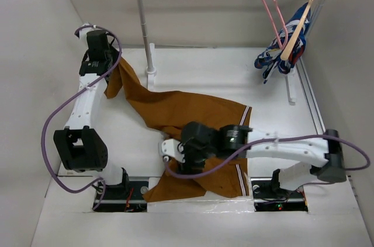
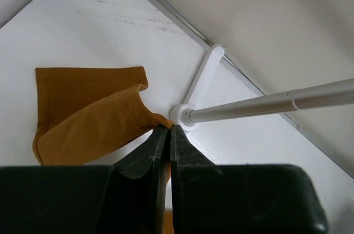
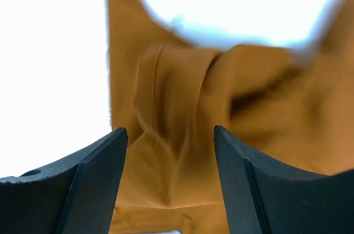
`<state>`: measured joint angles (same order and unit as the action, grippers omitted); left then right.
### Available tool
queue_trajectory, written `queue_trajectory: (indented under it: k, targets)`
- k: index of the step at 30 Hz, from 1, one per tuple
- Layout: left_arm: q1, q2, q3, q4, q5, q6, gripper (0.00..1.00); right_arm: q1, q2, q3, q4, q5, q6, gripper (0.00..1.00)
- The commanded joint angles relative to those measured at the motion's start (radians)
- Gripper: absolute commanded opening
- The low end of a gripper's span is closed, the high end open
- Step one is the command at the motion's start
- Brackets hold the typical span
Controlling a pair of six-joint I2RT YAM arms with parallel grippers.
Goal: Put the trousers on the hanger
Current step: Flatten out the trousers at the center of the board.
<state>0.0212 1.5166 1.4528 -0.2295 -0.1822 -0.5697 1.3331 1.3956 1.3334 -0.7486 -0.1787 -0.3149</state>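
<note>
– Trousers (image 1: 193,112), location?
– Spread across the table (image 1: 193,66). Near, right gripper (image 3: 168,131) gapes over a fold, holding nothing. Far left, left gripper (image 2: 168,129) pinches a corner.
– Step?
– Regrasping, I judge. Right must clamp, then both lift toward hanger (image 1: 270,10), far right.

Trousers (image 1: 175,110) partly hidden under right arm (image 1: 280,145), their folds blurred in right wrist view, left hand (image 2: 168,129) cut off below

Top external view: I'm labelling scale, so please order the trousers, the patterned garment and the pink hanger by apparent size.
1. trousers, clearly largest.
2. patterned garment.
3. pink hanger: similar length, thinner, partly hidden, so unsure.
</note>
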Motion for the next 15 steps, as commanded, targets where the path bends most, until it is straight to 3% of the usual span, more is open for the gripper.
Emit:
queue_trajectory:
  k: [1, 5, 7, 9, 10, 11, 13, 14, 15]
  targets:
    - [0.005, 0.054, 0.107, 0.004, 0.000, 0.025, 0.00, 0.028, 0.065, -0.075, 0.193, -0.096, 0.017, 0.70]
    - [-0.004, 0.209, 0.240, -0.092, -0.033, 0.050, 0.00, -0.018, 0.074, -0.082, 0.163, 0.116, 0.085, 0.68]
    - [-0.004, 0.288, 0.305, -0.152, -0.057, 0.053, 0.00, -0.142, -0.010, -0.157, 0.178, 0.169, 0.156, 0.64]
    - [-0.004, 0.313, 0.317, -0.159, -0.060, 0.059, 0.00, -0.243, -0.114, -0.232, 0.189, 0.241, 0.198, 0.52]
    - [-0.004, 0.321, 0.310, -0.148, -0.062, 0.054, 0.00, -0.414, -0.183, -0.317, 0.208, 0.272, 0.238, 0.45]
    - [-0.004, 0.317, 0.301, -0.139, -0.062, 0.051, 0.00, -0.416, -0.184, -0.364, 0.209, 0.272, 0.255, 0.42]
    - [-0.004, 0.295, 0.264, -0.099, -0.046, 0.036, 0.00, -0.585, -0.262, -0.487, 0.247, 0.292, 0.290, 0.46]
    - [-0.004, 0.277, 0.244, -0.081, -0.036, 0.027, 0.00, -0.689, -0.295, -0.563, 0.302, 0.239, 0.287, 0.65]
    - [-0.004, 0.277, 0.235, -0.077, -0.036, 0.027, 0.00, -0.690, -0.296, -0.563, 0.339, 0.239, 0.287, 0.65]
